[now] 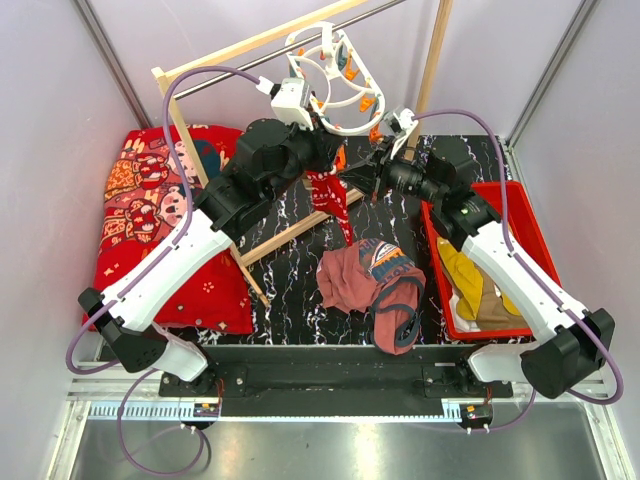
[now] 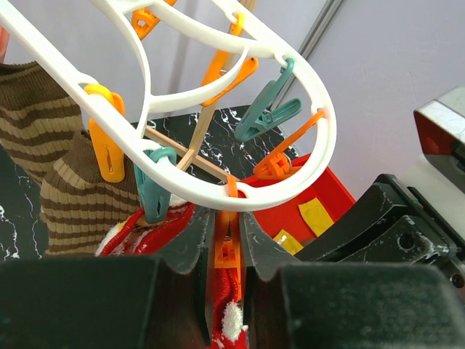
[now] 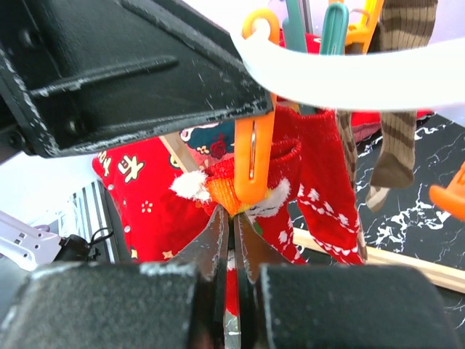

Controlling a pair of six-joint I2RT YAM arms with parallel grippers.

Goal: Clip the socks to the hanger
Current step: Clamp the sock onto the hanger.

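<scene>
The hanger (image 2: 276,195) hung at 12 o'clock above the table (image 1: 290,270), under the rail of the rack (image 1: 250,45). Both arms reached up to its lower rim.

The left fingers (image 2: 185,251) were closed on an orange peg (image 2: 227,254), one on each side of it. The peg hung straight down from the white ring at 6 o'clock in the left wrist view. A teal peg (image 2: 152,189) hung just beside it at 9 o'clock, and behind that a striped sock (image 2: 65,203) hung from the ring.

The right fingers (image 3: 216,243) were pinched together on the white-trimmed cuff of a red sock (image 3: 320,189). The cuff sat at the fingertips, directly under the orange peg and touching its lower end. The rest of the sock hung down at 6 o'clock of the fingers.

Yellow socks (image 1: 462,275) lay in the red bin (image 1: 530,240) at 3 o'clock on the table. A rust garment (image 1: 350,285) lay near the middle, towards 6 o'clock. A red cushion (image 1: 150,210) lay at 9 o'clock.
</scene>
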